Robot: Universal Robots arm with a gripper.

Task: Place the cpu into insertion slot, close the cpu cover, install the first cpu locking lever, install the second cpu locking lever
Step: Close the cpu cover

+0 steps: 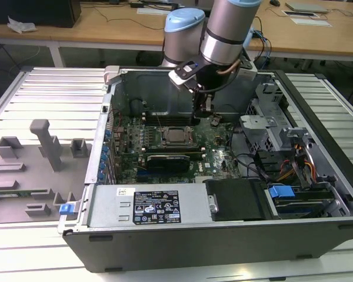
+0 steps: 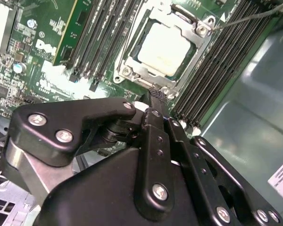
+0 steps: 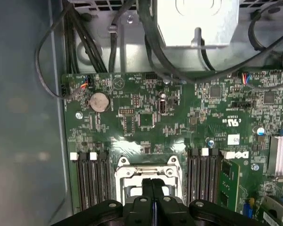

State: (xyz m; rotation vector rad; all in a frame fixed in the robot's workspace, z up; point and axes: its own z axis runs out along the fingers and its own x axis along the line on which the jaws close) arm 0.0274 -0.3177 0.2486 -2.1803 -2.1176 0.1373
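The cpu (image 2: 164, 49), a square chip with a silvery-beige top, lies in the insertion slot (image 1: 176, 136) on the green motherboard. The silver cpu cover (image 2: 146, 81) lies flat around it, so the slot's contact field is hidden. A thin lever rod (image 2: 247, 18) runs off from the cover's corner. My gripper (image 2: 154, 96) hangs just above the socket's edge, on the exterior view's right side of it (image 1: 201, 111). Its black fingers (image 3: 153, 184) are pressed together, shut, with nothing between them.
Long black memory slots (image 2: 217, 70) flank the socket on both sides. A black card (image 1: 167, 160) lies nearer the power supply (image 1: 147, 205). Cables and a drive cage (image 1: 265, 132) crowd the exterior view's right. A grey fixture tray (image 1: 29, 170) sits outside the case.
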